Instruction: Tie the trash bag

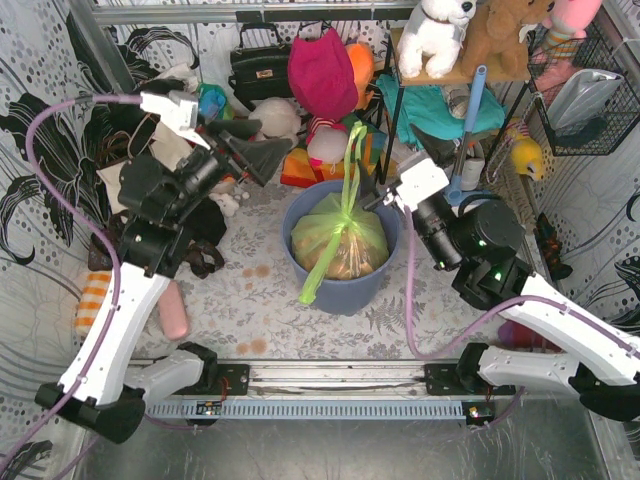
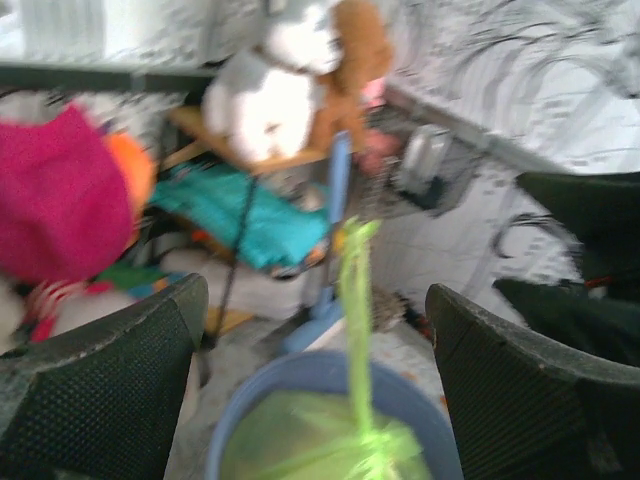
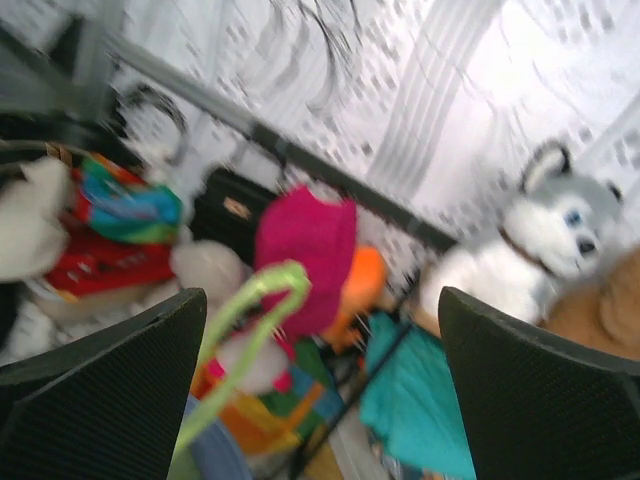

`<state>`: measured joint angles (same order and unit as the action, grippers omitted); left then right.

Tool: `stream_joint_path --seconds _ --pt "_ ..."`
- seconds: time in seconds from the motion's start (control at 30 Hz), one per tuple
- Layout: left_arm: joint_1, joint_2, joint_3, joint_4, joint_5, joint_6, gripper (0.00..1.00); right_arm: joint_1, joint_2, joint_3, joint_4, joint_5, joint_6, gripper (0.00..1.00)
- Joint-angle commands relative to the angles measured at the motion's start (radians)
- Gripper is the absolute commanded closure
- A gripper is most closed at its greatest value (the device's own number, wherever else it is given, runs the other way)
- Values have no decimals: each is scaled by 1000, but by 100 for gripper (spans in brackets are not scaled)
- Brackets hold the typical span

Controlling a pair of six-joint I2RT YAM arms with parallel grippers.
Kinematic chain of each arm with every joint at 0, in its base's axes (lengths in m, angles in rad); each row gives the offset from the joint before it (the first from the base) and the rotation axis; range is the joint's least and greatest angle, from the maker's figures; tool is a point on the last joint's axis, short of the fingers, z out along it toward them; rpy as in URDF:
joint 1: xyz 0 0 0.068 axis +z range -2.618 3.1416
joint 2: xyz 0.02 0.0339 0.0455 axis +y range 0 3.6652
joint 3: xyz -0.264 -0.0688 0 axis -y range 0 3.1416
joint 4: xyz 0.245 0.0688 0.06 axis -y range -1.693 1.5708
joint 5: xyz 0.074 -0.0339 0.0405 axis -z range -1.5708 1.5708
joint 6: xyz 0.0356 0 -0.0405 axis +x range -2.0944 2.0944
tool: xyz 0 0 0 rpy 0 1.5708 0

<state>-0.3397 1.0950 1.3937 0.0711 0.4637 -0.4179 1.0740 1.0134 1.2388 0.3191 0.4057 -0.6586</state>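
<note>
Nearest the arm bases, the table carries a pink tube-shaped thing on the left and the blue-grey bin in the middle. The trash bag sits inside that bin, with tan paper showing through. One twisted green strip of its mouth hangs over the near rim and another stands straight up.

The left gripper hovers left of the bin and the right gripper just right of it. Both have their fingers spread wide and hold nothing. The upright strip shows in the gap of each pair. In the right wrist view it passes close by one finger, and blur hides whether they touch.

Only the top view shows the hanging strip. The left wrist view shows the upright strip gathered into a bunch at the bag's top, and the right wrist view shows its tip curling into a loop.

Behind the bin, clutter crowds the far side — a magenta plush, a black handbag, teal cloth and a blue handle. Farthest back are a white plush dog and a brown bear.
</note>
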Motion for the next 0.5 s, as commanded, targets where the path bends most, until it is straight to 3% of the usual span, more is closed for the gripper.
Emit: stream_joint_path --seconds 0.0,0.2,0.37,0.47 --pt "5 -95 -187 -80 -350 161 2 -142 -35 -58 -125 119 79 1" --pt "5 -201 -455 -94 -632 179 2 -460 -68 -201 -235 20 281 3" --pt "9 -243 -670 -87 -1003 146 2 -713 -74 -398 -231 -66 444 3" --pt "30 -253 -817 -19 -1119 137 2 -845 -75 -568 -173 -120 548 3"
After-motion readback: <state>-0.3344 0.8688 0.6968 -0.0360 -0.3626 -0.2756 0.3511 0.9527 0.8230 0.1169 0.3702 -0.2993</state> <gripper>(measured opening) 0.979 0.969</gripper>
